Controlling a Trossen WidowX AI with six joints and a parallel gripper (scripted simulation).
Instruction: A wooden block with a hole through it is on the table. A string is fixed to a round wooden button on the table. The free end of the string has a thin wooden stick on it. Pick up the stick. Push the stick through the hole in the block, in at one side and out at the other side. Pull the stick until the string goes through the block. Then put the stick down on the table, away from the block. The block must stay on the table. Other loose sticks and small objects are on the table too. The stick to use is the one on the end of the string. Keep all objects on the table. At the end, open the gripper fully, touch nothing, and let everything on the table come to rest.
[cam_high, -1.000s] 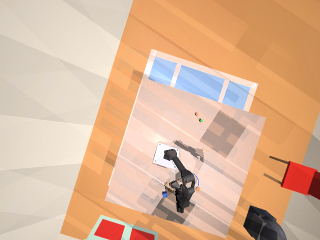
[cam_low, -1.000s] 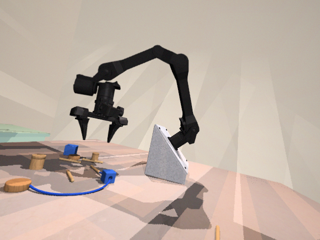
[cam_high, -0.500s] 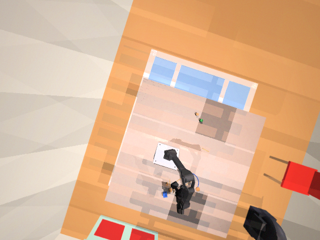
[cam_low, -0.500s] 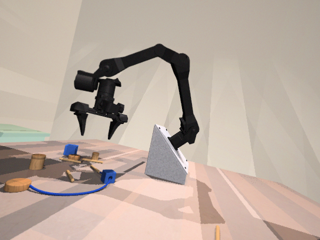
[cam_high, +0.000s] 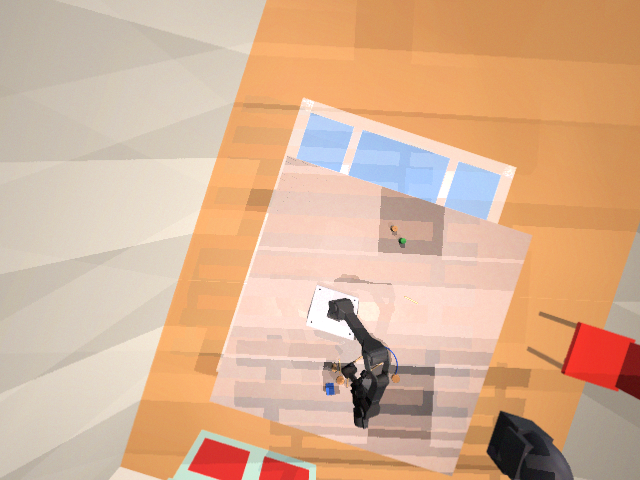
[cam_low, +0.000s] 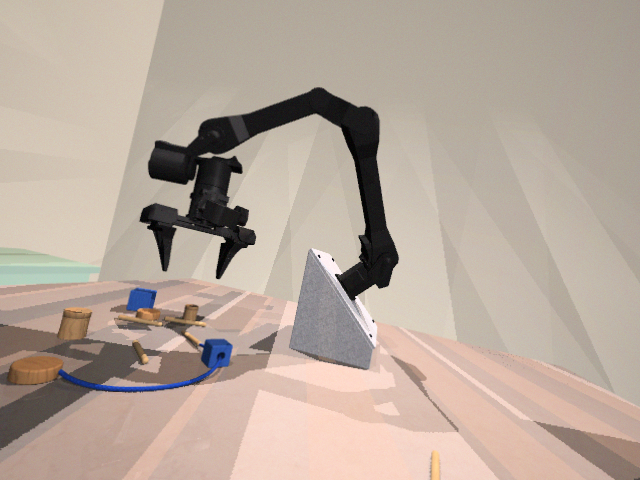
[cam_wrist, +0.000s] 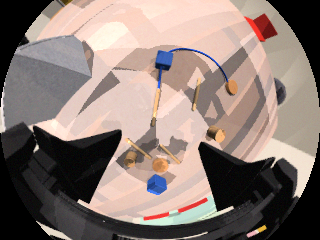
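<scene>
The blue block with a hole (cam_low: 216, 352) (cam_wrist: 164, 60) stands on the table. A blue string (cam_low: 129, 386) (cam_wrist: 200, 55) runs from the round wooden button (cam_low: 34, 369) (cam_wrist: 231, 87) (cam_high: 395, 378) into the block. The stick on the string (cam_low: 191, 338) (cam_wrist: 156, 103) lies flat on the table on the block's other side, with a short piece of string showing between them. My gripper (cam_low: 193, 258) (cam_wrist: 162, 140) is open and empty, hanging well above the table over the cluster of small pieces, beyond the stick's free end.
Loose sticks (cam_low: 139, 352) (cam_wrist: 196, 94) (cam_low: 139, 320) (cam_low: 185, 321), a blue cube (cam_low: 141, 298) (cam_wrist: 156, 184) (cam_high: 329, 388), wooden cylinders (cam_low: 74, 323) (cam_wrist: 215, 135) (cam_low: 190, 311) and a small disc (cam_low: 148, 313) lie around. The grey arm mount (cam_low: 330, 320) (cam_wrist: 47, 74) stands nearby. Another stick (cam_high: 410, 299) (cam_low: 435, 465) lies apart.
</scene>
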